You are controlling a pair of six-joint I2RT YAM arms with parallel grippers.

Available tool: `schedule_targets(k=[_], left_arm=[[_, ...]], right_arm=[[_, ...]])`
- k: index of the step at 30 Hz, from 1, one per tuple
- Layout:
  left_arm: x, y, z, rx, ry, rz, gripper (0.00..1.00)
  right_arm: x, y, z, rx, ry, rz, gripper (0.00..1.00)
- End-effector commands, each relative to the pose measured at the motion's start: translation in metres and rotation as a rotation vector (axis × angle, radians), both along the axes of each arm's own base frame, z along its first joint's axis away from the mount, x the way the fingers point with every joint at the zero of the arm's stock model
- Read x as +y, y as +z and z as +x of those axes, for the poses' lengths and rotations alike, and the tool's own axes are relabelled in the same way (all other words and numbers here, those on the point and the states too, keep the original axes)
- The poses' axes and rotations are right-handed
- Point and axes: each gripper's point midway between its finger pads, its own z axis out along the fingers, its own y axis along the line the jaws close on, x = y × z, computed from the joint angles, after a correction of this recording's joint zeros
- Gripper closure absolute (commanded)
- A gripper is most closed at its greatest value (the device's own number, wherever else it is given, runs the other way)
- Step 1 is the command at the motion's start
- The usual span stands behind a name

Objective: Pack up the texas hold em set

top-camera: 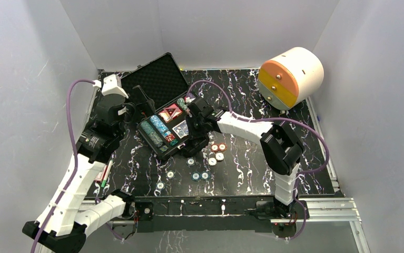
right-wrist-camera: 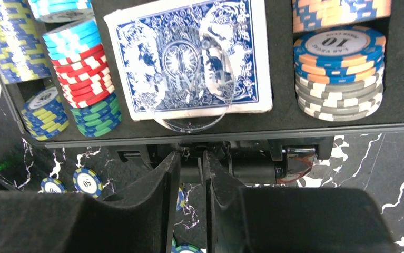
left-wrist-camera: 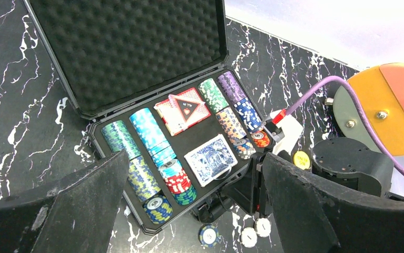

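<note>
The black foam-lined case (top-camera: 157, 79) lies open at the back left, its tray (left-wrist-camera: 136, 211) filled with rows of poker chips (left-wrist-camera: 147, 137), a red card deck (left-wrist-camera: 183, 110) and a blue deck (right-wrist-camera: 189, 52) with a clear disc on it. Several loose chips (top-camera: 218, 150) lie on the table in front of the case. A yellow button (left-wrist-camera: 301, 159) sits by the case's right end. My right gripper (right-wrist-camera: 191, 155) is shut, its tips against the handle on the case's front edge (top-camera: 194, 141); whether it pinches anything is unclear. My left gripper (left-wrist-camera: 195, 154) hovers open above the case.
A big white cylinder with orange-yellow drawers (top-camera: 292, 76) lies at the back right. A few pens (top-camera: 105, 176) lie beside the left arm. White walls close in the marbled black table (top-camera: 252, 174) on three sides.
</note>
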Motion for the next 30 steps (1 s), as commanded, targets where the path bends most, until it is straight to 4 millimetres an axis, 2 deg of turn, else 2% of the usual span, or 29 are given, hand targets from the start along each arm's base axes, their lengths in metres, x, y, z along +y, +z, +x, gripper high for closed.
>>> schedule_targets(k=[1, 22, 27, 30], left_arm=[[0.001, 0.0, 0.0, -0.008, 0.006, 0.002, 0.02], [0.001, -0.005, 0.001, 0.003, 0.006, 0.01, 0.01], [0.002, -0.005, 0.0, 0.0, 0.009, 0.011, 0.02], [0.002, -0.005, 0.0, 0.001, 0.007, 0.011, 0.02]], right_arm=[[0.021, 0.026, 0.024, -0.083, -0.037, 0.076, 0.71], [0.031, 0.029, 0.041, -0.121, -0.055, 0.073, 0.71], [0.032, 0.045, 0.028, -0.098, -0.013, 0.118, 0.64], [0.028, 0.066, 0.018, -0.111, 0.004, 0.168, 0.58]])
